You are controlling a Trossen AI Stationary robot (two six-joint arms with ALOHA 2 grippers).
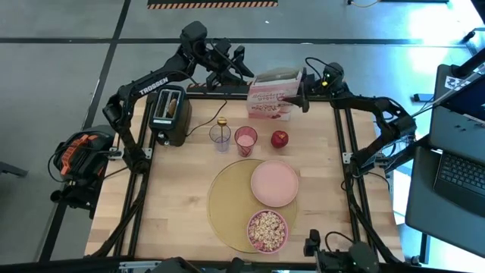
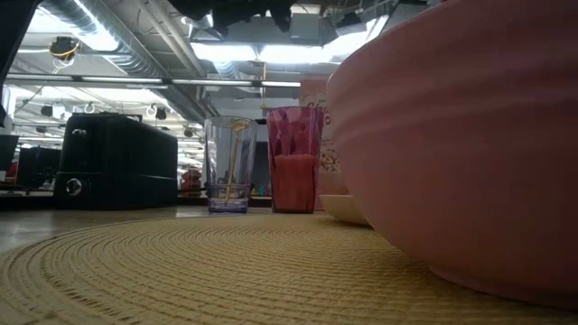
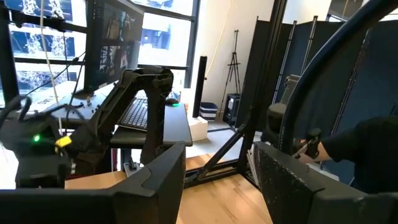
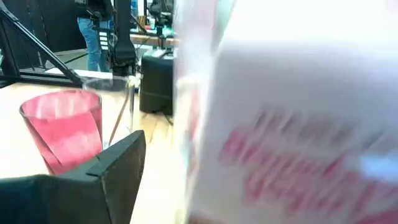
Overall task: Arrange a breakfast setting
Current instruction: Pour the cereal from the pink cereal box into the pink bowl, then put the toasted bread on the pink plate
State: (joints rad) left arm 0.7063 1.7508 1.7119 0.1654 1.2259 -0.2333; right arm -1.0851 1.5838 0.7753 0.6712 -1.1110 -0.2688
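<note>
Closest to the low camera is the deeper-pink bowl (image 2: pixel 470 135), holding cereal and sitting on the tan placemat (image 1: pixel 227 201) at its 5 o'clock edge. The pale pink plate (image 1: pixel 274 183) lies at the mat's 1 o'clock, overlapping the rim. Seen from above, the small red apple (image 1: pixel 280 139) rests on bare wood at 12 o'clock from the plate, well apart from it.

The gold spoon (image 1: pixel 222 121) stands in a clear glass (image 1: pixel 220 137), its long axis near upright with a slight lean and one end above the rim. A pink cup (image 1: pixel 245 140) stands just beside the glass at its 3 o'clock.

The brown toast slice (image 1: pixel 173 105) sits on edge in a slot of the black toaster (image 1: pixel 170 115), its long axis running 12 to 6.

The right gripper (image 1: pixel 305 95) is clamped on the cereal box (image 1: pixel 271 97) at the table's 12 o'clock edge; the box's pink lettering cannot be read. The left gripper (image 1: pixel 241 64) hangs beyond that edge with its fingers (image 3: pixel 161 180) spread and nothing between them. Its arm reads "TROSSEN" (image 1: pixel 151 81).
</note>
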